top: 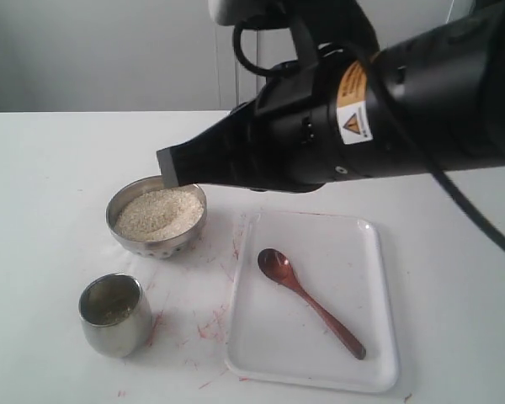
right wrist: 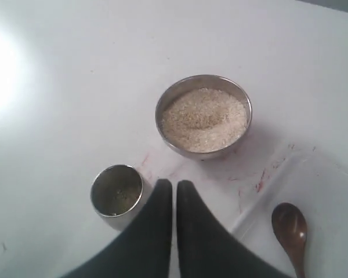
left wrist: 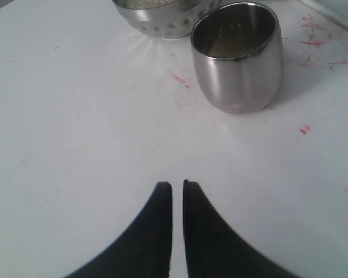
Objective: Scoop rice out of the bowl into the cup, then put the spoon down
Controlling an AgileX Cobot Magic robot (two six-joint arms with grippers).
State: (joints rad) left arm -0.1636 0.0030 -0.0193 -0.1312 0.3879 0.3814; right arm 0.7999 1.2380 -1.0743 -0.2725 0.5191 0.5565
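Note:
The steel bowl (top: 177, 240) holds a mound of rice (top: 158, 212) at the table's left middle. The steel cup (top: 111, 313) stands nearer the front, with a few grains at its bottom. The dark wooden spoon (top: 310, 311) lies free on the white tray (top: 366, 261), scoop toward the bowl. My right gripper (top: 170, 168) hangs high over the table short of the bowl, fingers together and empty; from its wrist I see the bowl (right wrist: 165, 104), rice (right wrist: 204, 119), cup (right wrist: 116, 190) and spoon (right wrist: 290, 229) below my right gripper (right wrist: 174, 182). My left gripper (left wrist: 177, 184) is partly open and empty, low over the table short of the cup (left wrist: 238, 63).
Red marks (top: 210, 324) are scattered on the white table (top: 50, 185) between cup, bowl and tray. The right arm's black body (top: 387, 101) fills the upper right of the exterior view. A pale wall (top: 93, 50) stands behind the table.

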